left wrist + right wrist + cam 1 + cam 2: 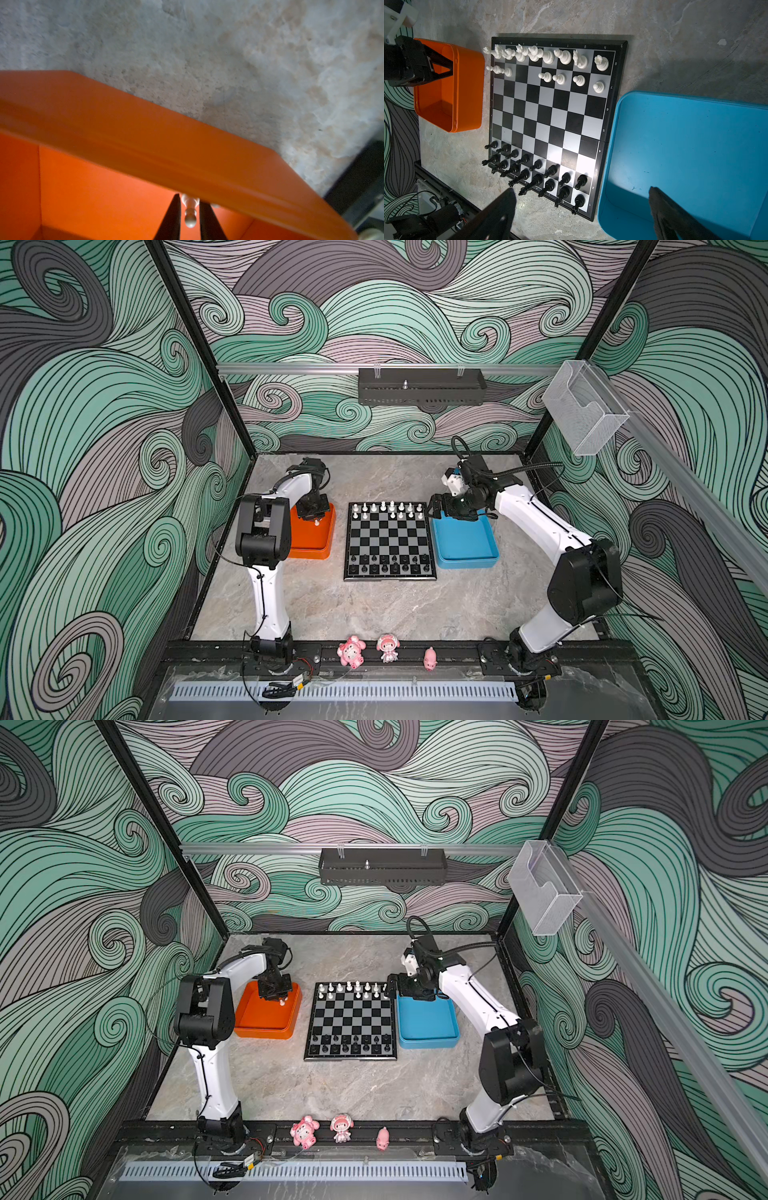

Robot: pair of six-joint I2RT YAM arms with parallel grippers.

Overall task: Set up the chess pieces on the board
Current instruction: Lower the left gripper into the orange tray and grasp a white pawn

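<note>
The board (390, 541) (351, 1019) (550, 116) lies mid-table. White chess pieces (388, 510) (548, 57) fill its far row, with several pawns in front of them and gaps between. Black chess pieces (388, 564) (550, 178) fill the two near rows. My left gripper (313, 519) (190, 199) reaches down into the orange tray (316, 545) (104, 187). Its fingers sit against both sides of a white pawn (190, 220) (316, 523) (282, 1002). My right gripper (434, 510) (581, 189) hangs wide open and empty over the board's right edge and the blue tray (465, 543) (695, 145).
Three pink figurines (352, 650) (388, 647) (430, 657) stand on the front rail. A black basket (422, 386) hangs on the back rail. A clear box (584, 406) hangs at the right wall. The trays flank the board closely.
</note>
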